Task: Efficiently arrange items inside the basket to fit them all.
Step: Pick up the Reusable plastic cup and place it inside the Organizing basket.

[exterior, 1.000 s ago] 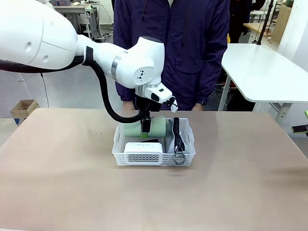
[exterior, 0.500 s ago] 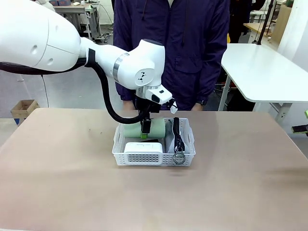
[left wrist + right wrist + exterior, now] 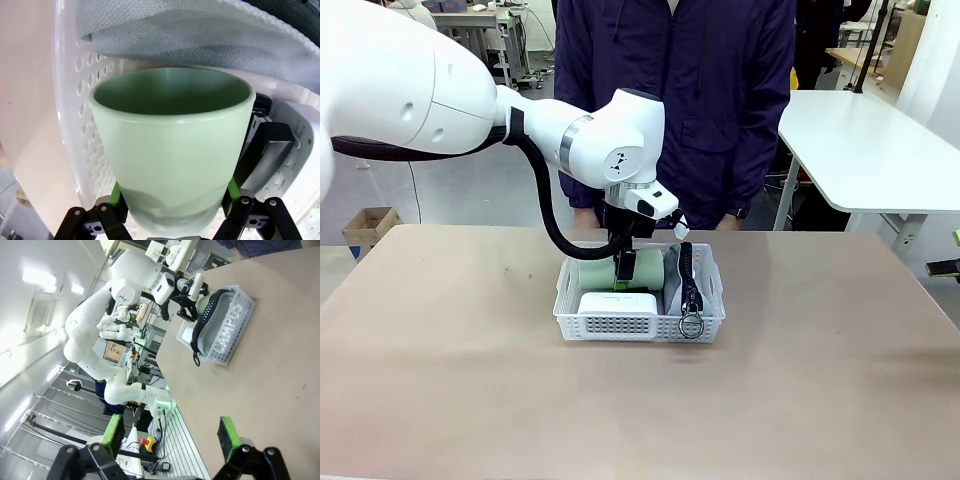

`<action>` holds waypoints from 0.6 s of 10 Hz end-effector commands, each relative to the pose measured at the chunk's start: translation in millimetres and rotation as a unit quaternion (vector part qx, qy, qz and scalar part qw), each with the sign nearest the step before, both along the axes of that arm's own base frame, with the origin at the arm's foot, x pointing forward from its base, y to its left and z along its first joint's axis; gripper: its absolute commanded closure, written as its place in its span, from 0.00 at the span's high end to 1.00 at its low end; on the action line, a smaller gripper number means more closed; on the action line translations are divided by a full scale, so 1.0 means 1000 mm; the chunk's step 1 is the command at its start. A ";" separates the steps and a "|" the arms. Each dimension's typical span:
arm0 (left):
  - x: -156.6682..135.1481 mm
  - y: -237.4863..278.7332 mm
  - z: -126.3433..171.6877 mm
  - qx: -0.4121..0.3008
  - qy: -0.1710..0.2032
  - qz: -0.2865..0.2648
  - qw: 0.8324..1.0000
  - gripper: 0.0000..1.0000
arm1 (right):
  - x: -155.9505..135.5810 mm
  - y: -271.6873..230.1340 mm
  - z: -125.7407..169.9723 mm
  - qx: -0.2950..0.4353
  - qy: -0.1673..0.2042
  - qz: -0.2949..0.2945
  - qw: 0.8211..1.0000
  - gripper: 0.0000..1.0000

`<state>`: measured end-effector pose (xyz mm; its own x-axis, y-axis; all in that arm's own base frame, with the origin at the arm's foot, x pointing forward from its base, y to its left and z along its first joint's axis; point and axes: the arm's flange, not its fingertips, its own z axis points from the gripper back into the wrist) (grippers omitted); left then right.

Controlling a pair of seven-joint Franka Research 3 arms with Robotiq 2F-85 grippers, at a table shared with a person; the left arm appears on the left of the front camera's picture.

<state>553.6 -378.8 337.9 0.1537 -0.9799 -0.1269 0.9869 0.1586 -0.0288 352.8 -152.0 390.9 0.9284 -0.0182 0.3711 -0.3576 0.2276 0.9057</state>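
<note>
Currently my left claw (image 3: 172, 200) pinches the pale green cup (image 3: 172, 150) inside the white basket (image 3: 640, 325); my right claw (image 3: 170, 437) is spread.

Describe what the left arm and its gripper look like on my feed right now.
The left arm is glossy white with rounded joints, a silver ring at the wrist, a small dark logo and a thick black cable looping beneath it. The left gripper is black, with bright green pads on its fingers.
</note>
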 end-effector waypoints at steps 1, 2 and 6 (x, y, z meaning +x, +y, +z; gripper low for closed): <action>0.005 -0.003 0.003 0.005 0.008 0.003 1.000 0.85 | -0.003 0.000 0.001 0.001 -0.005 0.004 1.000 1.00; 0.005 -0.003 0.003 0.009 0.010 0.001 1.000 0.85 | -0.003 0.000 0.001 0.001 -0.005 0.004 1.000 1.00; 0.003 -0.003 0.002 0.014 0.025 -0.011 1.000 1.00 | -0.003 0.000 0.001 0.001 -0.005 0.004 1.000 1.00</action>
<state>553.1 -381.3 336.7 0.1445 -0.9767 -0.1589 0.9858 0.1560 -0.0625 352.8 -152.0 390.9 0.9284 -0.0182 0.3711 -0.3576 0.2276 0.9057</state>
